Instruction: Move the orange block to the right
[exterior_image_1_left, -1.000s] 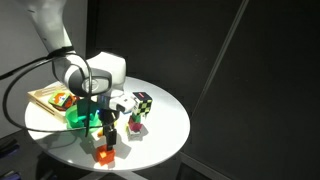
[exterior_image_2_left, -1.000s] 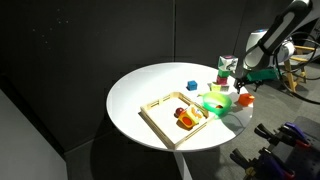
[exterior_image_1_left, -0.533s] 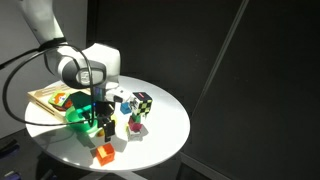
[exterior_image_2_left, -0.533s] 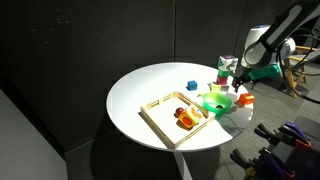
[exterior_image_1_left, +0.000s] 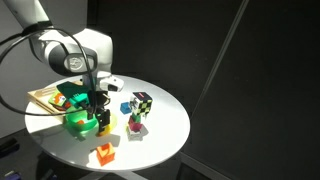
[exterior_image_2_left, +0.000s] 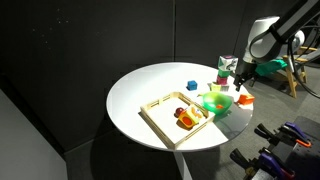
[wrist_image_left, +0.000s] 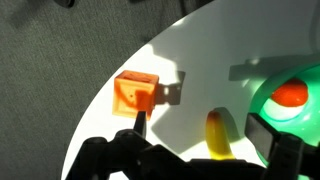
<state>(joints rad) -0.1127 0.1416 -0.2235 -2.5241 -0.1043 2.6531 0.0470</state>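
- Though the room around it is dark, the round white table (exterior_image_1_left: 165, 128) (exterior_image_2_left: 150, 90) is brightly lit and carries everything else.
- Over its edge reaches the robot arm (exterior_image_1_left: 70, 55) (exterior_image_2_left: 275, 30), in sight in both exterior views, with its wrist pointing down.
- On the tabletop lies a flat wooden tray (exterior_image_1_left: 45, 98) (exterior_image_2_left: 160, 118) with coloured pieces in it.
- Just beside the tray sits a green bowl (exterior_image_1_left: 78, 120) (exterior_image_2_left: 217, 102) (wrist_image_left: 300, 120); in the wrist view something orange-red lies inside it.
- Near the bowl and above the table hangs the gripper (exterior_image_1_left: 100, 122) (exterior_image_2_left: 240, 84) (wrist_image_left: 200, 128), fingers spread wide and holding nothing.
- Between those fingers, the wrist view shows a yellow piece (wrist_image_left: 217, 135) on the table.
- Further in stands a multicoloured checkered cube (exterior_image_1_left: 143, 102).
- Close to the table's rim rests the orange block (exterior_image_1_left: 104, 153) (exterior_image_2_left: 245, 100) (wrist_image_left: 135, 93), clear of the fingers and apart from the bowl.
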